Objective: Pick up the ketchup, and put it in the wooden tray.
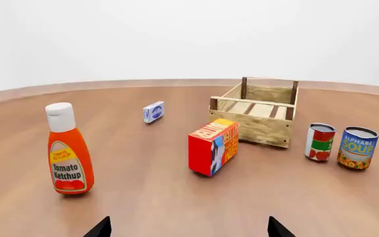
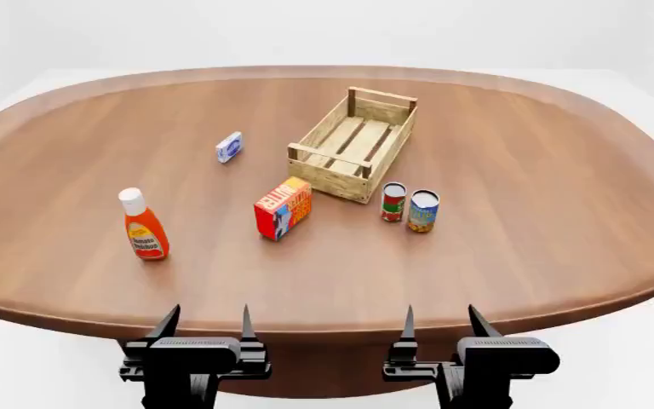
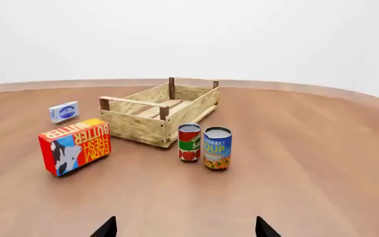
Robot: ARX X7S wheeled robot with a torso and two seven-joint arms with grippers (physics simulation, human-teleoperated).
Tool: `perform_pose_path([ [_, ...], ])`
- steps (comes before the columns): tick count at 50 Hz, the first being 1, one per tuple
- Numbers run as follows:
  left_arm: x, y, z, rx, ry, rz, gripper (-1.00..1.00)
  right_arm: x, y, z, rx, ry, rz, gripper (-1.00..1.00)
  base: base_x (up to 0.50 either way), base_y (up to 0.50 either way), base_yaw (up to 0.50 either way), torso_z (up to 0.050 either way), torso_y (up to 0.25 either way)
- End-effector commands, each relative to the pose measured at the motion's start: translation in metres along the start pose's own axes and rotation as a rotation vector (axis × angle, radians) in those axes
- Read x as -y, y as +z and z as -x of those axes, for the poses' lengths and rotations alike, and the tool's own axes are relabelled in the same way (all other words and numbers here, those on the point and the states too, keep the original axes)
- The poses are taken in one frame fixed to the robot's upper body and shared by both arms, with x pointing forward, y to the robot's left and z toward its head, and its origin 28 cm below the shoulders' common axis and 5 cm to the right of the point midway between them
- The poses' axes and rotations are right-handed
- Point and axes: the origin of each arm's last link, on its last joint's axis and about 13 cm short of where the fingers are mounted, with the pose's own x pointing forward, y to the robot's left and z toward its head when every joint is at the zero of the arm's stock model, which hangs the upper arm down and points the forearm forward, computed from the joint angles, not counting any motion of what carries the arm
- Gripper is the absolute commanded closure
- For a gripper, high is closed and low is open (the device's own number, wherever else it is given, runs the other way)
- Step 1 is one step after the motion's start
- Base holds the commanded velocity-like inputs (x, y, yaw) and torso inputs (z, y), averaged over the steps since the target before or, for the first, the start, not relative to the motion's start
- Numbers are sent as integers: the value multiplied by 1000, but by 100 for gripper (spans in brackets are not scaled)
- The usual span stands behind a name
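The ketchup (image 2: 143, 227) is an orange-red squeeze bottle with a white cap, upright at the table's left; it also shows in the left wrist view (image 1: 68, 152). The wooden tray (image 2: 352, 144) is a pale slatted crate, empty, at mid-table toward the far side; it shows in the left wrist view (image 1: 256, 112) and the right wrist view (image 3: 155, 110). My left gripper (image 2: 205, 324) is open and empty at the near edge, right of the bottle. My right gripper (image 2: 441, 322) is open and empty at the near edge.
A red-orange butter box (image 2: 283, 208) stands between bottle and crate. A red-labelled can (image 2: 394, 202) and a soup can (image 2: 422, 210) stand by the crate's near right corner. A small blue-white box (image 2: 228, 147) lies left of the crate. The table's near edge (image 2: 327, 322) is rounded.
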Motion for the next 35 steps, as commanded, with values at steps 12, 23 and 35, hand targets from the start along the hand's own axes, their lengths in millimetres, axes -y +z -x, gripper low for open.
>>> perform_pose_path([
  [12, -2, 4, -3, -3, 4, 28, -100, -2, 5, -4, -4, -12, 21, -100, 0, 0, 0, 0, 0],
  [23, -4, 7, -6, 0, 20, 25, -100, -1, 12, -6, -2, 12, 1, -100, 0, -299, 0, 0, 0],
  [35, -5, 19, -14, 15, 28, 22, -100, 0, 23, -15, 7, 15, 1, -100, 0, -500, 0, 0, 0],
])
